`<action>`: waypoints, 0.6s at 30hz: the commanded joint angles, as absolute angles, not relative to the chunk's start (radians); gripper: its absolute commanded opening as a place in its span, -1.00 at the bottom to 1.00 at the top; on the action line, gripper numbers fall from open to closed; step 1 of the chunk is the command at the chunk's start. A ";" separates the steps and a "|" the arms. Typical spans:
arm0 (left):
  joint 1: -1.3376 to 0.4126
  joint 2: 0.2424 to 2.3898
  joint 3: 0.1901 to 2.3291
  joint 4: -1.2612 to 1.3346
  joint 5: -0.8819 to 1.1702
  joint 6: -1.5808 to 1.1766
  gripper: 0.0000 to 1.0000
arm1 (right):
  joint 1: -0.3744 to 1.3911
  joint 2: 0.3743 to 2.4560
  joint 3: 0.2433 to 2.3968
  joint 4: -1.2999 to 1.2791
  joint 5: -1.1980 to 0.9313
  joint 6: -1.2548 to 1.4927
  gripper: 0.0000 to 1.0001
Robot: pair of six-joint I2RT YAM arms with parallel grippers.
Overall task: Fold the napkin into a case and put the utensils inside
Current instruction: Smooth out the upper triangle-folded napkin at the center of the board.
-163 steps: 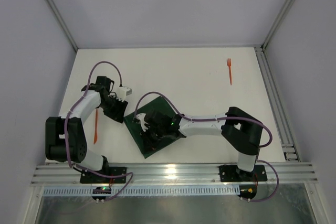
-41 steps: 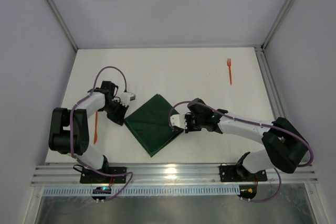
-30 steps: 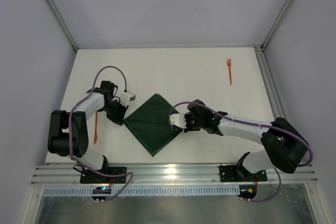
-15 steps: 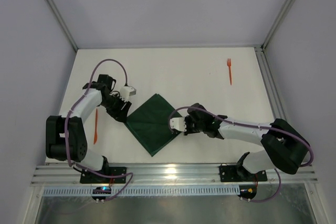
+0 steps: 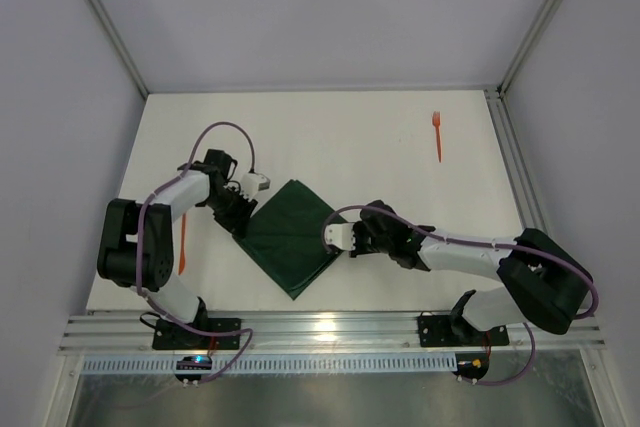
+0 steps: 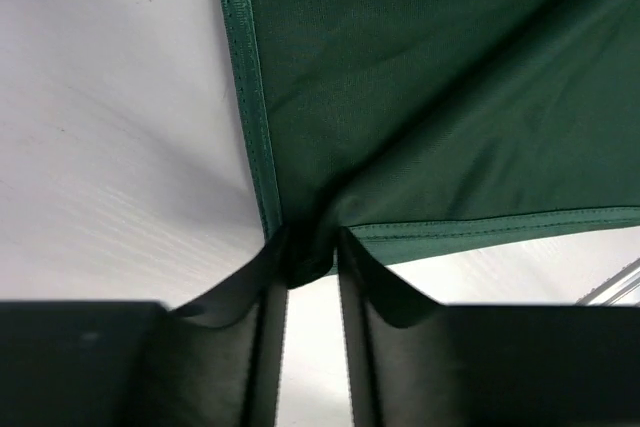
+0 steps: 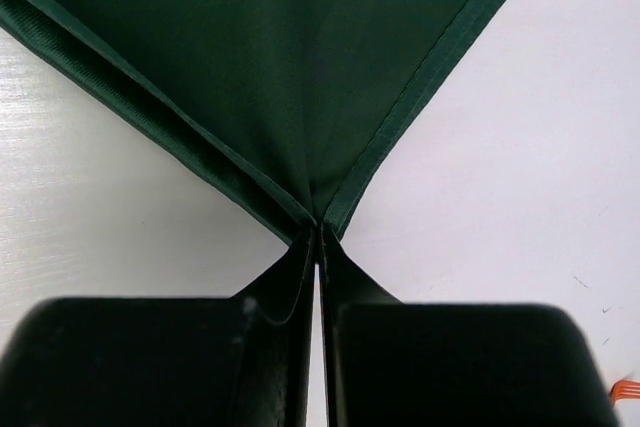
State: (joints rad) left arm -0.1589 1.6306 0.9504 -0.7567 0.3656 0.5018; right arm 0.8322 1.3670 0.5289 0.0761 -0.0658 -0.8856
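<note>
The left gripper (image 5: 243, 219) has its jaws narrowly apart and clamped on one bunched corner of the napkin (image 5: 293, 237). In the left wrist view, the gripper (image 6: 308, 247) has the green cloth (image 6: 430, 77) fanning out ahead of its fingertips. The right gripper (image 5: 338, 238) has its jaws pressed together on the opposite corner. Its wrist view shows the gripper (image 7: 318, 237) with doubled hems of the napkin (image 7: 280, 67) running into the tips. The cloth lies flat on the table (image 5: 350, 137) between both sets of jaws. An orange fork (image 5: 437, 135) lies well beyond the right jaws. A second orange utensil (image 5: 183, 242) lies behind the left jaws, beside that arm.
</note>
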 commanded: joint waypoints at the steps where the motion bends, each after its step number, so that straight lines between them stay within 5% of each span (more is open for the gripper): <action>1: -0.163 1.623 0.933 -0.736 0.348 0.517 -0.54 | 0.839 1.336 0.525 0.141 -0.052 -0.871 -0.92; 6: -0.161 1.608 0.911 -0.739 0.331 0.535 -0.98 | 0.839 1.310 0.503 0.149 -0.005 -0.850 -0.93; 11: -0.161 1.600 0.902 -0.724 0.331 0.528 -1.00 | 0.839 1.250 0.476 0.164 0.052 -0.812 -0.89; 18: -0.161 1.592 0.902 -0.724 0.365 0.525 -1.00 | 0.839 1.166 0.448 0.186 0.112 -0.698 -0.32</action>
State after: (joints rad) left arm -0.1589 1.6184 0.9154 -0.7425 0.3519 0.5137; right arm 0.8360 1.2140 0.4473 0.1322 0.0715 -0.7811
